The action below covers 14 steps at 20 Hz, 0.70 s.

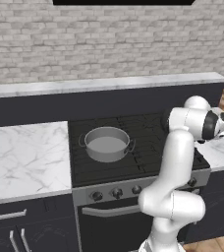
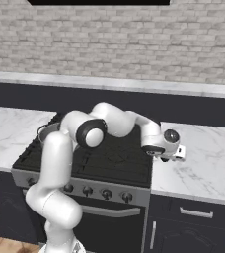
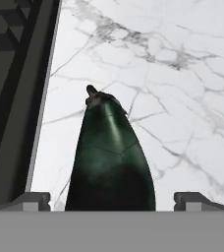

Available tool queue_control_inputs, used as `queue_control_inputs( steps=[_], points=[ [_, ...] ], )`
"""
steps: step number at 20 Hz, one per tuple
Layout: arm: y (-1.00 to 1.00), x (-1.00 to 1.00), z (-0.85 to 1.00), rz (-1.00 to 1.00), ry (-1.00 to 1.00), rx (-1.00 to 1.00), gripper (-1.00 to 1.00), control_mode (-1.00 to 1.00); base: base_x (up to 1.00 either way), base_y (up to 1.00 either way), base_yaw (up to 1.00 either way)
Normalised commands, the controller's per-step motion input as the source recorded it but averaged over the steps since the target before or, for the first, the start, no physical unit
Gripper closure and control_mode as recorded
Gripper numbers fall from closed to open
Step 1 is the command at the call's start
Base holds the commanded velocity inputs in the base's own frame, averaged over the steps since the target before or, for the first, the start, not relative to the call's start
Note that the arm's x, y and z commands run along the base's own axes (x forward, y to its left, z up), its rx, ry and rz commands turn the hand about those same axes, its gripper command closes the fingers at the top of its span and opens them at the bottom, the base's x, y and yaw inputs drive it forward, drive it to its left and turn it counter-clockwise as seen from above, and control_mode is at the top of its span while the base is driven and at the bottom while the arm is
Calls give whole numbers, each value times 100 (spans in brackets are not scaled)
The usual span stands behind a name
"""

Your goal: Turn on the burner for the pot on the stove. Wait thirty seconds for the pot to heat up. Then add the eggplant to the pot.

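**Open end effector over the eggplant on the right counter**

Closest to you in the hand view, the eggplant [image 3: 111, 162] lies on the white marbled counter [image 3: 182, 98]. It is a glossy, very dark green, almost black oblong that narrows to a small brownish stem end pointing away from the camera. Your end effector [image 3: 112, 199] stands with its jaws spread wide, one grey tip on each side of the eggplant's broad end; whether either tip touches it you cannot tell.

Just beside the eggplant runs the dark edge of the stove [image 3: 15, 98]. In the right base view, the end effector [image 2: 169, 157] hangs low over the counter [image 2: 203, 163] right of the stove [image 2: 114, 158].

Farther off, in the left base view, the pot [image 1: 106, 143] sits on a burner [image 1: 92, 162] at the cooktop's left side. It is squat, grey and lidless, and its inside looks plain grey, with nothing you can make out in it. You can read no writing anywhere.
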Motion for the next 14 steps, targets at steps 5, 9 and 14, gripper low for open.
queue_control_inputs(
  steps=[5, 9, 14],
  points=[
    [-6, 23, -22, 1, -10, 0, 100, -100, 0, 0, 0],
    [0, 17, -29, 0, -1, 0, 100, -100, 0, 0, 0],
    [1, -7, -34, 0, 1, 0, 100, -100, 0, 0, 0]
  ],
)
